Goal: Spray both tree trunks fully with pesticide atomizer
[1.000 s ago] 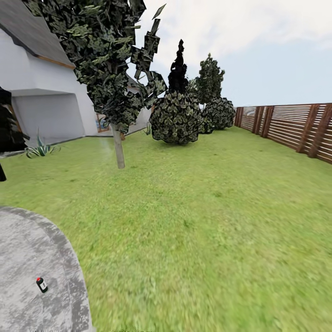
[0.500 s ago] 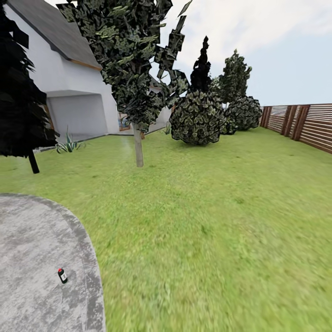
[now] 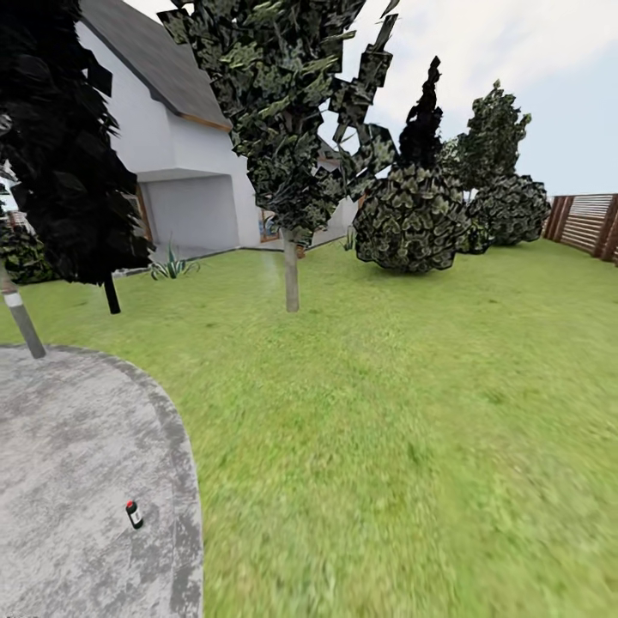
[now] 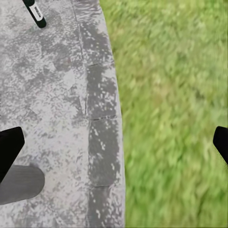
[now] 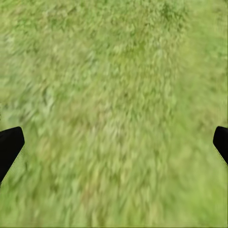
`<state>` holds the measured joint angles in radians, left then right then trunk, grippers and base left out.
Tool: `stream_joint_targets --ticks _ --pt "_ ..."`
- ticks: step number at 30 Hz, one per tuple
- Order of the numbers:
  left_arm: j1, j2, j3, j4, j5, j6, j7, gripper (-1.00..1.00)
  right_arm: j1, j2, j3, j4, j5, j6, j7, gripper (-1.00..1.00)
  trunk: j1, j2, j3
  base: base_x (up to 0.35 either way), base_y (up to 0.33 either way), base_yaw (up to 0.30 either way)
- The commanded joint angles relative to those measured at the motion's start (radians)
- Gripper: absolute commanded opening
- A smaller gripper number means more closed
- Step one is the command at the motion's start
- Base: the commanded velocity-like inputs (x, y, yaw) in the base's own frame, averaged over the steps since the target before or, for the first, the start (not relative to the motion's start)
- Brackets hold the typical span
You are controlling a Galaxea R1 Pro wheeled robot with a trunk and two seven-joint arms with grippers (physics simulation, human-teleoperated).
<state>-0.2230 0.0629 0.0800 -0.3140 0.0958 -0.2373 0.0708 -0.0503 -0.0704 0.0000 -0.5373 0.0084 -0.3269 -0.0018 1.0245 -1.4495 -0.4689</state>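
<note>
The pesticide atomizer [image 3: 133,513], a tiny dark bottle with a red top, stands upright on the grey concrete floor [image 3: 69,446] near its rounded edge. In the left wrist view the atomizer [image 4: 35,12] sits far ahead of my open left gripper [image 4: 114,147], which hovers over the floor's [image 4: 52,95] border with the grass. My right gripper [image 5: 114,145] is open above bare grass. One tree [image 3: 283,94] with a pale straight trunk [image 3: 291,276] rises from the garden lawn [image 3: 412,386] beyond the paving.
A grey bollard with a white band [image 3: 21,316] leans at the paving's far left. A black columnar tree [image 3: 64,146] stands behind it. Round shrubs [image 3: 412,219] and a white house [image 3: 184,172] lie farther back, and a slatted fence [image 3: 592,223] stands at the right.
The camera has turned left, so the whole scene has slid right. The bollard and more of the black tree have come into view. The atomizer itself has not moved.
</note>
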Motion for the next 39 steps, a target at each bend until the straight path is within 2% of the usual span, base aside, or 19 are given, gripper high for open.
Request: stream_joint_targets --ticks 1,8,21,32,39 --pt "-0.001 0.000 -0.001 0.001 0.010 -0.004 0.000 1.00 0.000 0.000 0.000 0.000 0.001 -0.003 0.000 1.00 0.001 0.000 -0.001 0.337 -0.137 0.277" --pt "-0.001 0.000 -0.002 0.001 0.010 -0.004 0.000 1.00 0.000 0.000 0.000 0.000 0.001 -0.003 0.000 1.00 0.001 0.000 -0.001 0.337 -0.126 0.205" --pt "-0.001 0.000 -0.002 0.001 0.010 -0.004 0.000 1.00 0.000 0.000 0.001 0.028 0.002 -0.003 0.000 1.00 0.001 0.000 -0.001 0.336 -0.107 0.014" --pt "-0.001 0.000 0.000 0.001 0.010 -0.004 0.000 1.00 0.000 0.000 0.002 0.033 0.001 -0.003 0.003 1.00 0.001 0.000 -0.001 0.304 0.100 0.000" --pt "-0.001 0.000 0.003 0.000 0.010 -0.004 0.000 1.00 0.000 0.001 0.002 0.033 0.001 -0.003 0.002 1.00 0.001 0.000 -0.004 0.083 0.033 0.073"
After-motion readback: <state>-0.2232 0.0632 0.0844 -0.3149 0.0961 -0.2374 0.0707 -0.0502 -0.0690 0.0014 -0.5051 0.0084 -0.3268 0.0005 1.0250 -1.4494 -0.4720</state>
